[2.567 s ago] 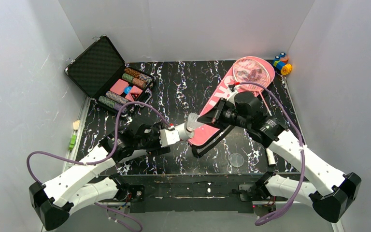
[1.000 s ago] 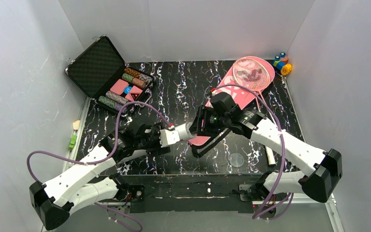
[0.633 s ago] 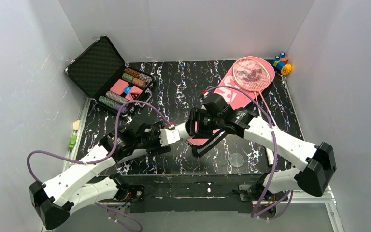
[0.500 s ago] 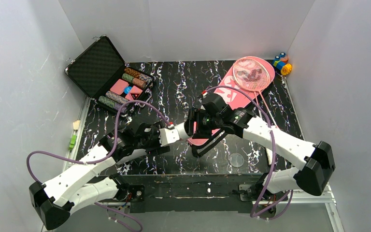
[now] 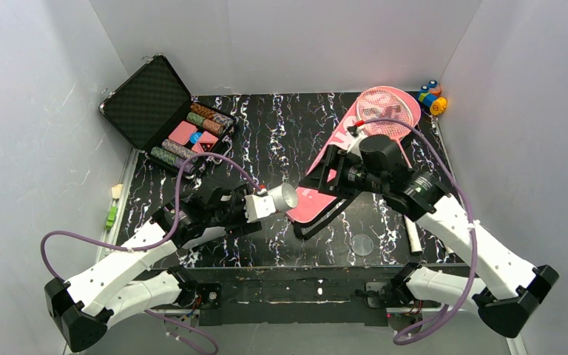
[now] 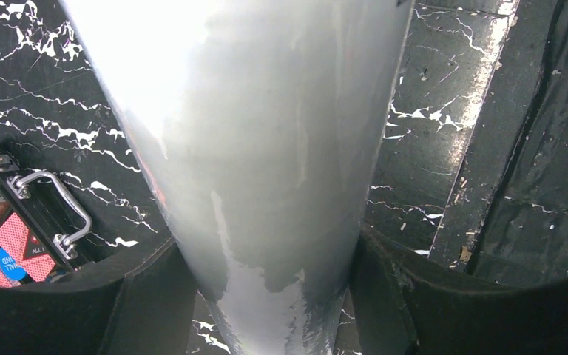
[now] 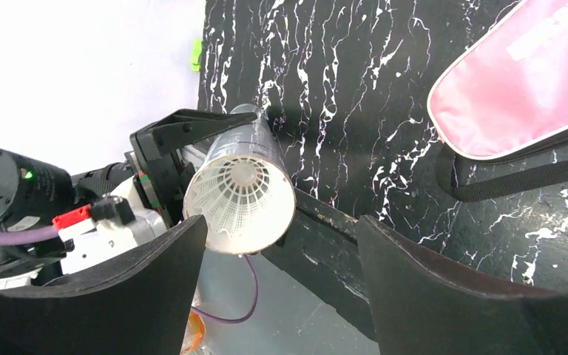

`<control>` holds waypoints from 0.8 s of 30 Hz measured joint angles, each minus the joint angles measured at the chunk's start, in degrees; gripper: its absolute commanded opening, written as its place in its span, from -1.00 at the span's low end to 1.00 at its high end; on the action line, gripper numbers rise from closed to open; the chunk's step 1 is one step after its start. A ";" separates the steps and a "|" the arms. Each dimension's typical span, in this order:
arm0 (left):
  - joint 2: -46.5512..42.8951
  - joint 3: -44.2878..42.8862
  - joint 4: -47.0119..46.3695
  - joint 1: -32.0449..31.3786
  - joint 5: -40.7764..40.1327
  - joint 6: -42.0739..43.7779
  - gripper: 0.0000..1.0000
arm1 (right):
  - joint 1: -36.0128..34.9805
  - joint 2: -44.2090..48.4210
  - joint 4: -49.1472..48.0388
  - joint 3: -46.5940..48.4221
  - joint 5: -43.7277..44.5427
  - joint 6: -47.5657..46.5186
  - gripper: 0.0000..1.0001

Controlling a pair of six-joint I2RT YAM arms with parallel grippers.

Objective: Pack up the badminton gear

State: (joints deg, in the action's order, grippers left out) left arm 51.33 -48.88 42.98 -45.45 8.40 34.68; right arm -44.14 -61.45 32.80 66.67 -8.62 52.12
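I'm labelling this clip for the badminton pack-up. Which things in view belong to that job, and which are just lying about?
Belongs to the job: white tube, shuttlecock inside it, pink bag, pink-framed rackets.
Just lying about: open black case of poker chips, small coloured cylinders in the far right corner.

Black marbled table; open chip case far left. Pink bag right; coloured objects in far corner
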 measured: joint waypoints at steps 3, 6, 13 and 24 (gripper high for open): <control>0.00 0.00 -0.13 0.00 0.00 0.00 -0.05 | 1.14 2.21 1.44 0.00 0.22 -0.28 0.62; 0.00 -0.04 -0.13 0.00 0.00 0.00 -0.06 | 3.63 2.60 4.68 -0.50 0.46 -1.27 0.59; -0.02 -0.04 -0.11 0.02 0.00 0.00 -0.05 | 11.82 3.21 14.95 -11.69 7.02 -3.80 0.25; -0.02 -0.04 -0.13 0.02 0.00 0.02 -0.05 | 11.41 2.14 17.55 -27.89 8.70 -2.56 0.14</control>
State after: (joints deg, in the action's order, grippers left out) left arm 51.31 -48.93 42.85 -45.43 8.40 34.70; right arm -32.73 -59.31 50.35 38.79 0.08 49.56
